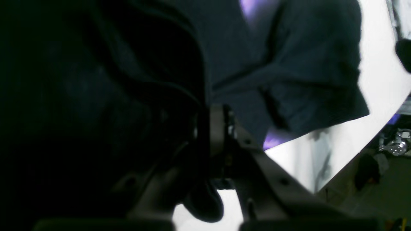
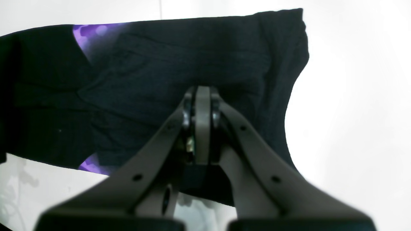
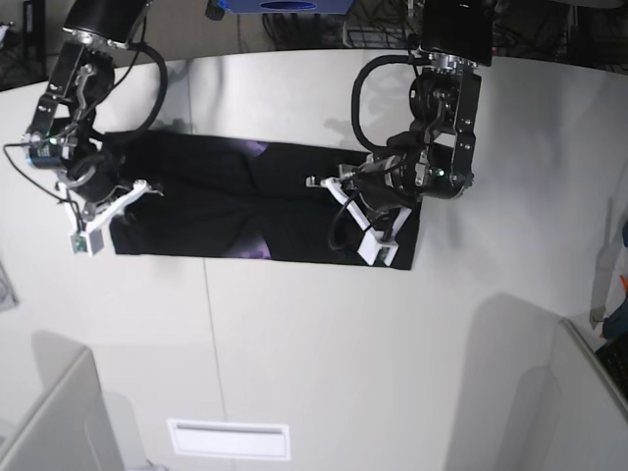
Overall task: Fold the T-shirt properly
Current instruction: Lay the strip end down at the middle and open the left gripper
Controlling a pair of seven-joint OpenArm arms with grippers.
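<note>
T-shirt (image 3: 245,211) lies on the desk (image 3: 314,353) with its right end lifted by the left hand, folded into a long black band. Long axis runs left-right in the base view, parallel to the desk's far edge, sitting in the far half. Small patches of purple print peek out near the band's middle, at the far edge and the near edge.

Left hand (image 3: 378,211) is raised over the band's right end in the base view, jaws pressed together. Its wrist view is mostly dark cloth bunched against the fingers; cloth is pinched between them.

Right hand (image 3: 98,201) is at the band's left end, jaws pressed together. In its wrist view the tips (image 2: 202,102) sit over the black cloth; pinch on cloth not confirmable.

Desk is white and glossy, with a seam running front to back left of centre. A white label or slot (image 3: 229,439) sits near the front edge. Cables (image 3: 358,98) loop off both arms over the shirt's ends. Light panels stand at the near-left and near-right corners.
</note>
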